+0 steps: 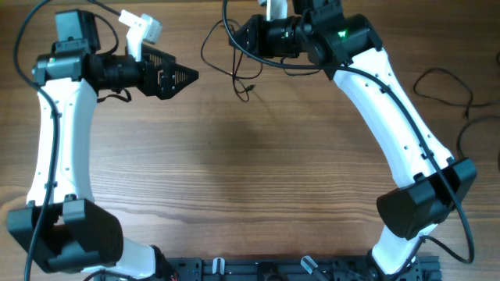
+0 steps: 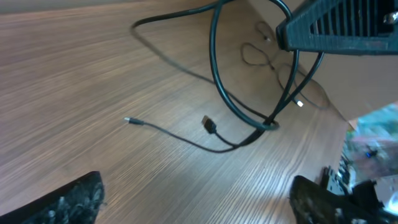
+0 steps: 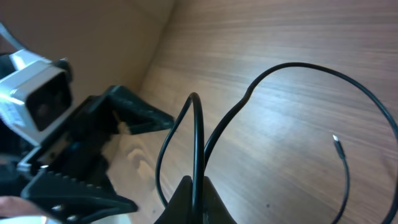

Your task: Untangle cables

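- Bare wood-grain table (image 1: pixel 250 172) fills every view; the cables (image 2: pixel 267 124) hang over its far middle, between the two grippers.
- Look: thin black cords, one somewhat thicker than the rest. They swing in wide open loops and cross at one tight spot, with two small plug ends (image 2: pixel 208 123) hanging loose in the air just beside it.
- Handling, as I judge it: very light and limp. A pull on one strand will likely drag the whole bunch along, and the round jacket could slip through a loose pinch.
- Best hold, I think: on a free strand close to the crossing, not on a plug.
- Right gripper (image 3: pixel 196 193) is pinched together on a strand, which rises from its tips into a loop.
- Left gripper (image 2: pixel 199 208) hovers to the left of the cords with its jaws spread wide and nothing between them.
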